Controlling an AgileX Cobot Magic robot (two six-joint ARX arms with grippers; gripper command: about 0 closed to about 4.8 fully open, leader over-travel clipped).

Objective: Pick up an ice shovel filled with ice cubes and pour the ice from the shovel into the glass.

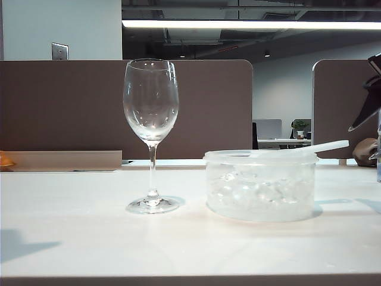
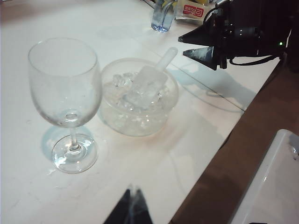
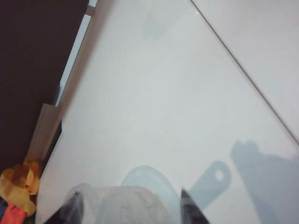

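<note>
**Two pincers up, shovel sitting in the tub**

One ice shovel (image 2: 145, 86) is lying across the round plastic tub (image 1: 260, 186), head down on the heap of ice cubes (image 2: 122, 80), with its thin handle sticking out over the tub's rim toward the right side of the counter (image 1: 71, 232). From my exterior feed the handle pokes up and out past the rim at a slant. Nothing is gripping it.

Just beside the tub, to its left in the exterior feed, the glass (image 1: 151, 104) stands upright on its foot, and I can't see any ice in the bowl.

Right pincer (image 2: 202, 45) hangs in the air near the handle's tip without touching it, fingers spread apart and carrying nothing. My right wrist cam shows the two dark fingertips with the tub blurry between them.

Left pincer (image 2: 130, 208) only shows as dark fingertips at the frame edge, on the near side of the glass and apart from it, tips right together; I honestly can't tell if it's fully clenched.

Further back there's a small water bottle (image 2: 161, 17).
</note>
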